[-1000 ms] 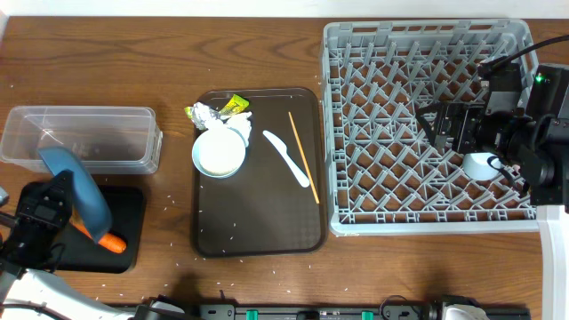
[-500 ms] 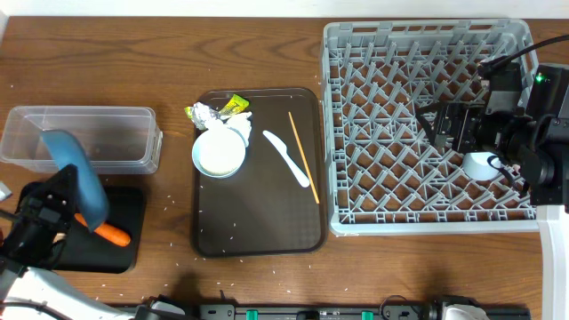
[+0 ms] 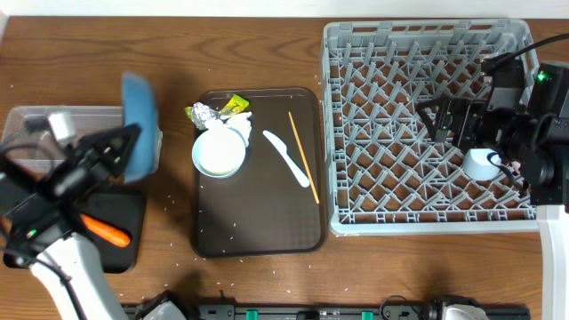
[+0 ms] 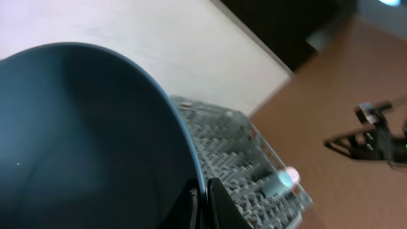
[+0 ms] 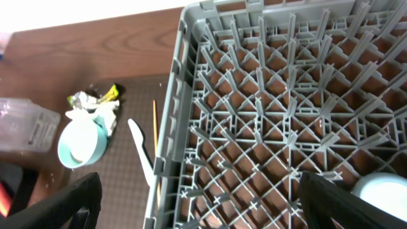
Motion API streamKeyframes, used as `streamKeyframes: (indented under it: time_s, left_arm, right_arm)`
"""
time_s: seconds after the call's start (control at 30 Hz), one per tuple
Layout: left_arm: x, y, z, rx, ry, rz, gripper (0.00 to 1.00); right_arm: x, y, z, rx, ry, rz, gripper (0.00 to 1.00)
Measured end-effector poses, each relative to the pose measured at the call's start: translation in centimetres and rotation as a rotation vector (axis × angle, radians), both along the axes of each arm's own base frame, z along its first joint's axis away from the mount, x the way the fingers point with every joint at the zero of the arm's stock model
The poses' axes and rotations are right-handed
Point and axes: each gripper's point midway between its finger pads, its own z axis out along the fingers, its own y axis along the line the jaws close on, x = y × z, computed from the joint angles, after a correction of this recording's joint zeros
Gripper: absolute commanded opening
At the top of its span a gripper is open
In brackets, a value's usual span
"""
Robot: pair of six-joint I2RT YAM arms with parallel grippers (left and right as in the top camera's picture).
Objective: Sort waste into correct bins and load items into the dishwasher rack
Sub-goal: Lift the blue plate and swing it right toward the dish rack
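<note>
Dotting the brown tray, loose white rice grains lie scattered.

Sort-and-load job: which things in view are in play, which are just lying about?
In play: plate, bowl, cup, spoon, chopsticks, carrot, foil, wrapper, tissue, tub, black tray, rack.
Lying about: brown tray, table.

Blue plate, orange carrot, grey rack, dark brown tray.

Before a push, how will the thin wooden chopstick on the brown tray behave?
The thin wooden chopstick looks straight and slim, so probably stiff and light. Flat on the dark brown tray, it may roll or skid.
</note>
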Motion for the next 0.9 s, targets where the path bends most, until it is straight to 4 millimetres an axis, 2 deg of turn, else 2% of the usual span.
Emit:
streamKeyframes:
  time_s: [0.13, 0.2, 0.37, 0.57, 0.67, 0.73, 0.83, 0.9]
  left_arm:
    - [1.6, -4.4, 2.2, 0.012, -0.045, -0.089, 0.06]
    - [2.3, -6.9, 3.3, 0.001, -0.067, -0.118, 0.06]
    - [4.3, -12.3, 4.7, -0.071, -0.092, -0.155, 0.06]
    - [7.3, -19.1, 4.7, -0.212, -0.119, -0.218, 0.06]
    - [8.7, -22.1, 3.6, -0.294, -0.095, -0.228, 0.06]
    - [9.1, -24.2, 2.7, -0.322, -0.057, -0.246, 0.06]
    - [10.7, -26.8, 1.4, -0.357, 0.003, -0.243, 0.06]
    - [11.7, -28.4, 1.2, -0.375, 0.017, -0.243, 0.06]
  right_arm:
    - [0.5, -0.7, 0.2, 0.006, -0.003, -0.068, 0.99]
    - [0.6, -1.5, 0.0, 0.002, 0.011, -0.125, 0.99]
    - [0.7, -4.4, -0.4, 0.005, 0.039, -0.289, 0.99]
    - [0.3, -9.1, -0.5, 0.024, 0.051, -0.481, 0.99]
    - [-0.3, -11.3, -0.8, 0.033, 0.07, -0.564, 0.99]
    - [-0.7, -11.9, -1.0, 0.034, 0.081, -0.589, 0.99]
    - [-1.0, -12.2, -1.2, 0.036, 0.096, -0.604, 0.99]
    - [-1.0, -12.2, -1.2, 0.039, 0.098, -0.606, 0.99]
